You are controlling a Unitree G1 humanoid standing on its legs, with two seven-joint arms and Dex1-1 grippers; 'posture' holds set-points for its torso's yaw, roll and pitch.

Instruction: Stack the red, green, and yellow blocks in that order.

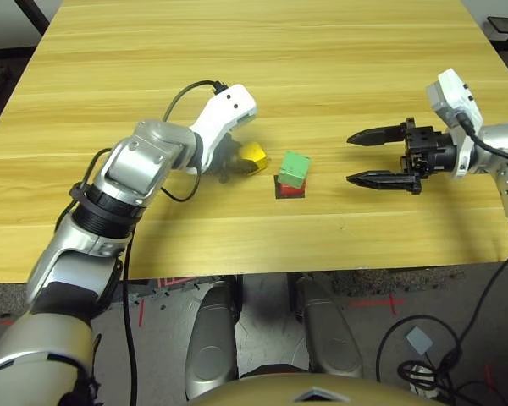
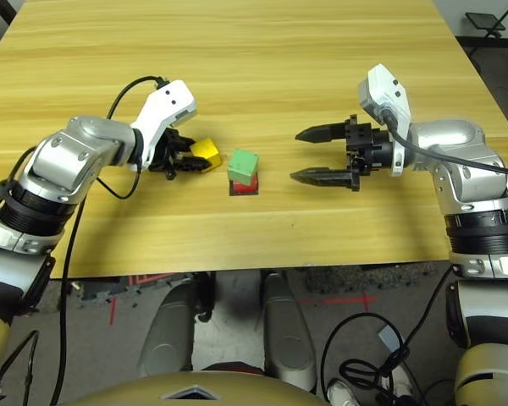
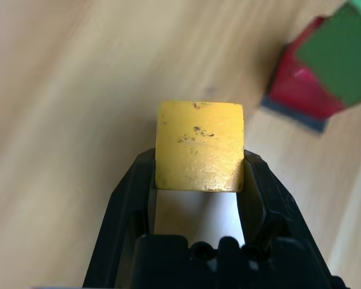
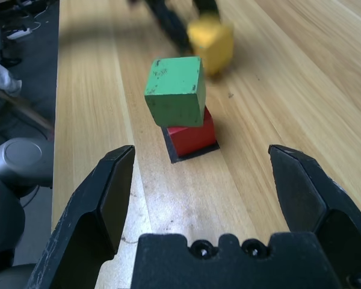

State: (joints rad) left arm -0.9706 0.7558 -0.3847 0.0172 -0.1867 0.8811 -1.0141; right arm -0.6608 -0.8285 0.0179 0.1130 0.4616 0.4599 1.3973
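Blocks (image 3: pixel 200 146), three: one yellow pinched in left jaws, one green atop one red; right jaws (image 4: pixel 203 153) spread.

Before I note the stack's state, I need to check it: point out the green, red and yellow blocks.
Green block (image 4: pixel 174 90): right wrist view, on its side face.
Red block (image 4: pixel 192 138): right wrist view, on its side face, below the green.
Yellow block (image 3: pixel 199 147): left wrist view, middle of its face.
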